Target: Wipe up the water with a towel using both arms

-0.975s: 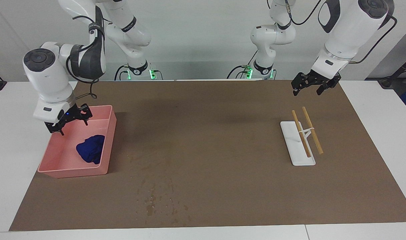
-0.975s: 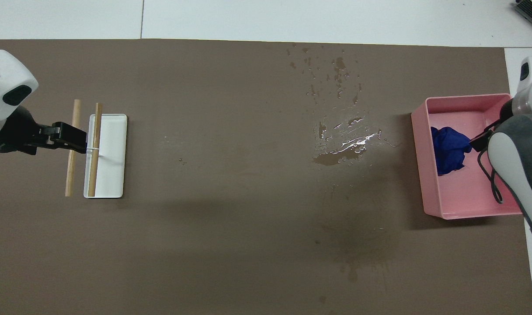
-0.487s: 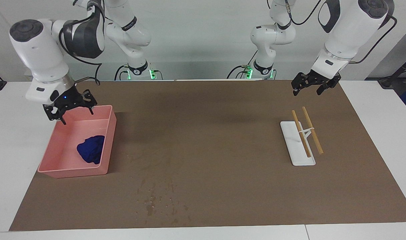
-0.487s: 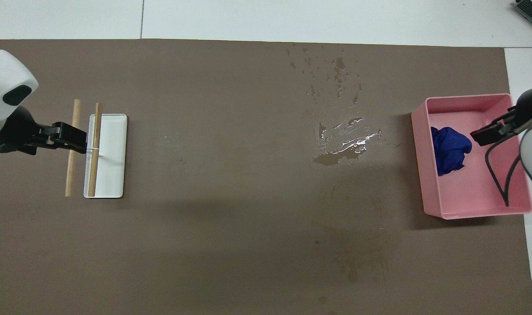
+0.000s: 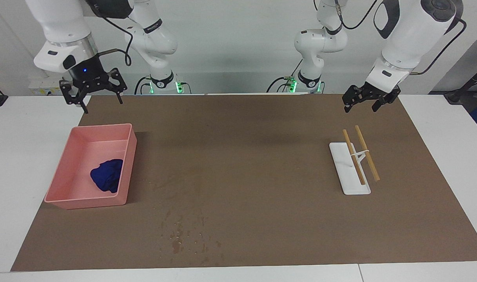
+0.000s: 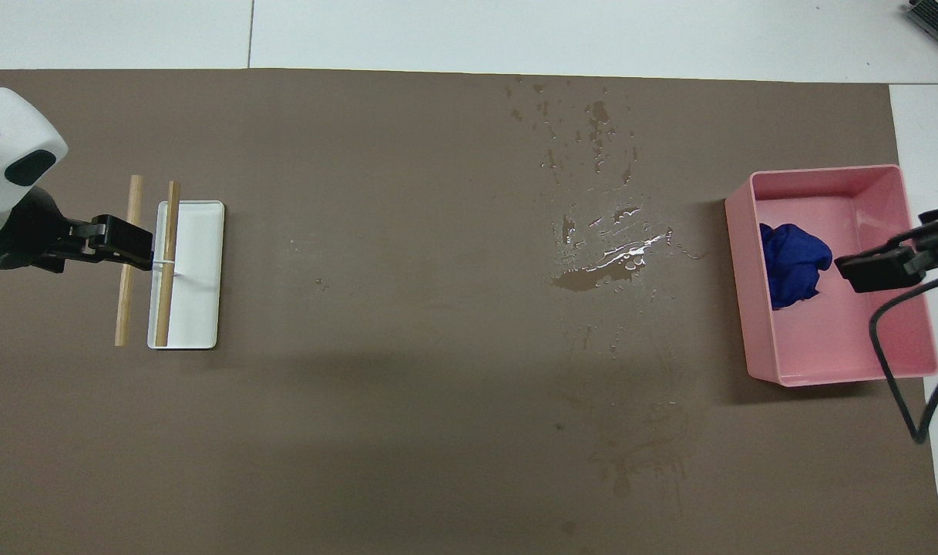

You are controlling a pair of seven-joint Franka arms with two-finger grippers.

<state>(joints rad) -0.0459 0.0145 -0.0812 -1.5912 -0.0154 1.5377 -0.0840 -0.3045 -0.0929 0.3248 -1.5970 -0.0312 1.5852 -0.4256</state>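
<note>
The blue towel lies crumpled inside the pink tray at the right arm's end of the table. Water spreads over the brown mat as glossy puddles and small drops beside the tray, toward the middle. High above the tray, well clear of the towel, my right gripper hangs open and holds nothing. My left gripper waits open in the air above the stick rack.
A white rack carrying two wooden sticks stands on the mat at the left arm's end. A cable trails from the right arm over the tray's edge.
My right gripper has risen higher above the pink tray, open and without the towel, which stays where it lay. The left arm has not moved.
</note>
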